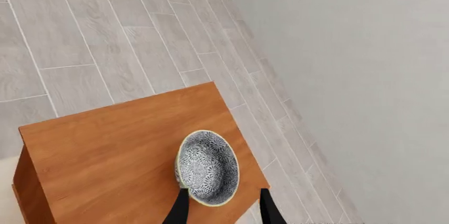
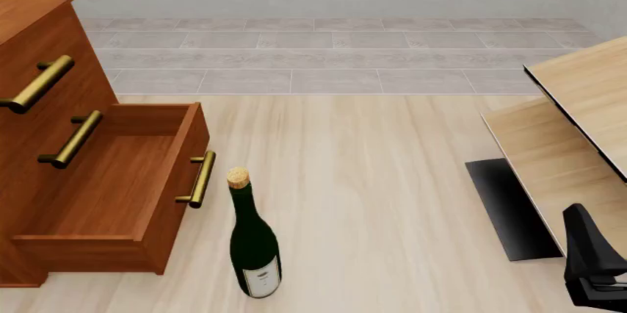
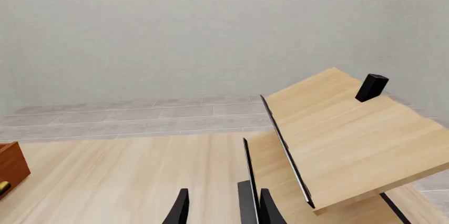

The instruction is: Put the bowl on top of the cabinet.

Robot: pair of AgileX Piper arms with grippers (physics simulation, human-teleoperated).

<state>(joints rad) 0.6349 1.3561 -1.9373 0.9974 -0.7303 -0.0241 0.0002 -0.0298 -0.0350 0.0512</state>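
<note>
Though unseen frontally, bowl (image 1: 206, 167) atop cabinet (image 1: 105, 155).

wine bottle (image 2: 255, 243) | pale label near its base (image 2: 261, 281) | print on it too small to make out | no other text, brand, number or sign readable anywhere

Bowl (image 1: 207, 167) upright on cabinet (image 1: 105, 155) top

The cabinet (image 2: 59, 173) is reddish-brown wood, smooth and satin, with brass-coloured metal bar handles (image 2: 199, 179). The bowl (image 1: 206, 167) looks like glazed ceramic, finely speckled. At 5 o'clock from the open drawer, the wine bottle (image 2: 254, 243) is glossy dark glass, cork-stoppered.
</note>
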